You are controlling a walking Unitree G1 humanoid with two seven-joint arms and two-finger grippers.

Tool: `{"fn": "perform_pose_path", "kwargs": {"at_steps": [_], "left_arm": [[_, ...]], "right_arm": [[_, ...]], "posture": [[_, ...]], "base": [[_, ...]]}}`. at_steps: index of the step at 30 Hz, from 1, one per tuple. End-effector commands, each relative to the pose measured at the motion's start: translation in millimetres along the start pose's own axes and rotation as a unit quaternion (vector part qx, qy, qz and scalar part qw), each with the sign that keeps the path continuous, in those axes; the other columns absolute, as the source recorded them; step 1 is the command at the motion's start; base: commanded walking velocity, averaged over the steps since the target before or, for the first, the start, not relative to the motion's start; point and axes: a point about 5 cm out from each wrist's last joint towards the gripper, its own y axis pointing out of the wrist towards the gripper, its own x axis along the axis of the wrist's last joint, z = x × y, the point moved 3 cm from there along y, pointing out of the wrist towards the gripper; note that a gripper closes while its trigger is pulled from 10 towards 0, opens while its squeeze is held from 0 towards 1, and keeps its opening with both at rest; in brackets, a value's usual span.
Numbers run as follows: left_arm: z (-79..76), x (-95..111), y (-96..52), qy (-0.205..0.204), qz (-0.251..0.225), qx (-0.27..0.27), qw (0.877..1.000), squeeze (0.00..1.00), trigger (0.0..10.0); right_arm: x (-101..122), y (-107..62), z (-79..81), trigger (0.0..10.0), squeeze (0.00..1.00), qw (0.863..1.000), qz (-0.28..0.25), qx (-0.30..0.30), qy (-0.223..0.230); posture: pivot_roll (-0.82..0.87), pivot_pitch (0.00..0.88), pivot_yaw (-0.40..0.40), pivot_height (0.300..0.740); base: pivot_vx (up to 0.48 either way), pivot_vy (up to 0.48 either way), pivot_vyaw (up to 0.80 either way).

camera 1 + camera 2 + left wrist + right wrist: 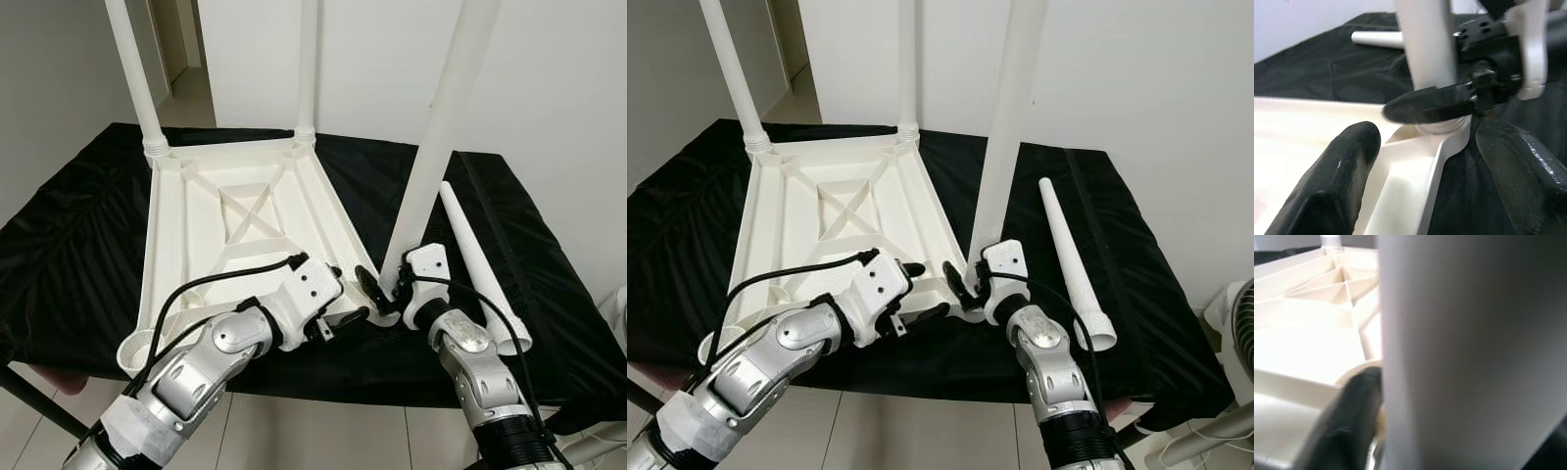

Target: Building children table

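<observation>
Left eye view: a white plastic children's table [245,211] lies upside down on a tabletop draped in black cloth [69,245], two legs already upright in its far corners. At the table's near right corner the right pincer [384,289] is clamped low on a third leg [436,147], which stands slightly tilted in its socket. The left pincer [343,308] rests on the frame's near edge beside that corner, its fingers apart.

Right eye view: a fourth leg [1070,264] lies loose on the cloth near the tabletop's right edge, well apart from the frame, wide end toward the robot.

Left wrist view: the left pincer's fingers [1337,181] straddle the frame's rim [1435,161] without closing on it, facing the socket where the third leg meets the frame.

Right wrist view: the third leg's pale shaft [1469,352] sits against one black finger [1352,416], the ribbed underside [1312,308] beyond.

The hollow plastic looks light, stiff and smooth, so likely slippery; gripping a leg low, near its wide base, should give the best control when turning it home.
</observation>
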Motion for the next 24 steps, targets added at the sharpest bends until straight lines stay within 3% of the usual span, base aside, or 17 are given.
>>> {"fn": "perform_pose_path", "kwargs": {"at_steps": [1,2,5,7,8,9,10,11,18,24], "left_arm": [[-7.5,0,-2.5,0.003,-0.001,-0.074,0.997,0.00,10.0],[-6.9,0,-2.7,0.006,0.000,-0.074,0.997,0.00,10.0],[-6.6,-1,-2.8,0.007,0.000,-0.075,0.997,0.00,10.0],[-6.0,-1,-2.6,0.009,0.000,-0.076,0.997,0.00,10.0],[-5.6,-1,-2.7,0.011,0.000,-0.077,0.997,0.00,10.0],[-5.6,-1,-2.7,0.011,0.000,-0.077,0.997,0.00,10.0],[-5.8,-1,-2.9,0.012,0.000,-0.079,0.997,0.00,10.0],[-6.7,-1,-2.9,0.014,0.001,-0.082,0.997,0.00,10.0],[-9.0,-4,-2.6,0.011,0.000,-0.085,0.996,0.00,10.0],[-10.9,-10,-2.7,0.005,0.002,-0.080,0.997,0.00,10.0]], "right_arm": [[-1,0.8,0.4,2.7,0.00,1.000,0.002,0.008,0.000],[-3,0.3,1.5,0.0,0.00,1.000,0.003,0.011,0.005],[-4,-0.1,1.9,0.0,0.00,1.000,0.004,0.012,0.009],[-6,-0.7,1.7,0.5,0.00,1.000,0.007,0.010,0.011],[-8,-1.1,1.7,3.4,0.00,1.000,0.009,0.008,0.014],[-8,-1.1,1.7,3.4,0.00,1.000,0.009,0.008,0.014],[-9,-1.5,1.1,7.1,0.00,1.000,0.010,0.002,0.015],[-9,-1.7,2.7,10.0,0.00,1.000,0.006,-0.005,0.026],[-10,-2.1,10.4,10.0,0.00,0.999,0.003,-0.020,0.044],[-16,-3.3,8.7,10.0,0.00,0.990,0.013,-0.111,0.086]], "posture": [[-0.09,0.000,0.012,0.740],[-0.09,0.000,0.010,0.740],[-0.09,0.000,0.008,0.740],[-0.09,0.000,0.007,0.740],[-0.09,0.000,0.009,0.740],[-0.09,0.000,0.009,0.740],[-0.09,0.000,0.009,0.740],[-0.09,0.000,0.006,0.740],[-0.08,0.000,-0.002,0.740],[-0.07,0.000,-0.014,0.740]], "base": [[0.000,0.000,0.00],[0.000,0.000,0.00],[0.000,0.000,0.00],[0.000,0.000,0.00],[0.000,0.000,0.00],[0.000,0.000,0.00],[0.000,0.000,0.00],[0.000,0.000,0.00],[0.000,0.000,0.00],[0.000,0.000,0.00]]}}
